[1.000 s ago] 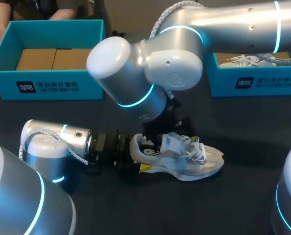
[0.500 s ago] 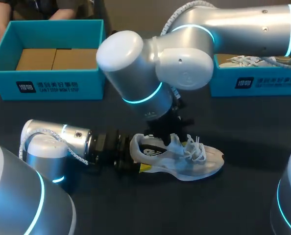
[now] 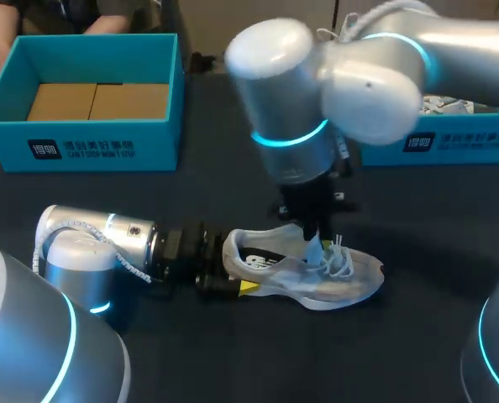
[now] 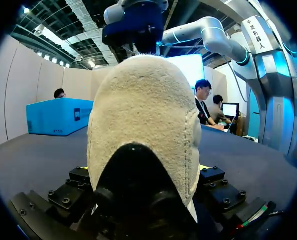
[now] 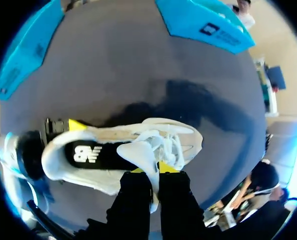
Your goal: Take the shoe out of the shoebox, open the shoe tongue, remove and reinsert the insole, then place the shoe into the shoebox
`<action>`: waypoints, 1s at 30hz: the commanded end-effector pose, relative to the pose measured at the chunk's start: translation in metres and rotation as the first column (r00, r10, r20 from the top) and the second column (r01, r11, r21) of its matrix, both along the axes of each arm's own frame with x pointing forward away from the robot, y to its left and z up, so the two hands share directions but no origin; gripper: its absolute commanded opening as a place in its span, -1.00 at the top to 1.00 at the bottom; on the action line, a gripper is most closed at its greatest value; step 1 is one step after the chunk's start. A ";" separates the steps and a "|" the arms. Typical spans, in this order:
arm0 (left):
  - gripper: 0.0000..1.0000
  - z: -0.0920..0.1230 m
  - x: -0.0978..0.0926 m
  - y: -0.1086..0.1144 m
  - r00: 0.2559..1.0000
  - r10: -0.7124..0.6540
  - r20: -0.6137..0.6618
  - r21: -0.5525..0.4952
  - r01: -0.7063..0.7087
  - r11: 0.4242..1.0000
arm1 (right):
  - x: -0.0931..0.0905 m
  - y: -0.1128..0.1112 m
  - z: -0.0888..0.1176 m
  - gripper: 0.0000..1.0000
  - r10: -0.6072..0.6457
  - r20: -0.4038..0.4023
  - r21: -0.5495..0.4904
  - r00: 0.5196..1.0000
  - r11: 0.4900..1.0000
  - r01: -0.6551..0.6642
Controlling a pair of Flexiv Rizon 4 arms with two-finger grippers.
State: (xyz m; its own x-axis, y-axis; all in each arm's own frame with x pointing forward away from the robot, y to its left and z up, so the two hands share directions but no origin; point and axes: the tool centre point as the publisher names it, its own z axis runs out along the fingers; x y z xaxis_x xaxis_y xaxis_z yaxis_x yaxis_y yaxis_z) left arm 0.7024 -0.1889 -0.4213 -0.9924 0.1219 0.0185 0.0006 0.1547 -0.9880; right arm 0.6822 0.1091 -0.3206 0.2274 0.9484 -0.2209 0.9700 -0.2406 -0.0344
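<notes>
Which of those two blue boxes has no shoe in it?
The far-left box: only brown cardboard lies inside. The far-right box shows a white laced shoe.

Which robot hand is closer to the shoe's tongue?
The right. The right gripper pinches the tongue between its fingers from above. The left gripper sits at the heel of the shoe, the far end from the tongue.

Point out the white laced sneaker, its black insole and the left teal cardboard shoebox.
white laced sneaker [image 3: 363,281]: head view, toe
black insole [image 5: 104,156]: right wrist view, heel end
left teal cardboard shoebox [image 3: 157,148]: head view, front wall
</notes>
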 end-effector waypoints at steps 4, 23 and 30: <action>1.00 -0.003 0.002 0.001 1.000 0.000 0.000 0.002 0.000 1.000 | -0.005 -0.014 -0.001 1.00 -0.578 0.131 0.148 0.805 0.815 0.560; 1.00 -0.003 0.002 0.001 1.000 0.000 0.000 0.002 0.000 1.000 | 0.003 -0.050 -0.011 1.00 -0.466 -0.060 0.302 0.883 0.834 0.461; 1.00 -0.003 0.002 0.001 1.000 0.000 0.000 0.002 0.000 1.000 | 0.000 -0.052 -0.026 1.00 -0.430 -0.100 0.400 0.898 0.808 0.431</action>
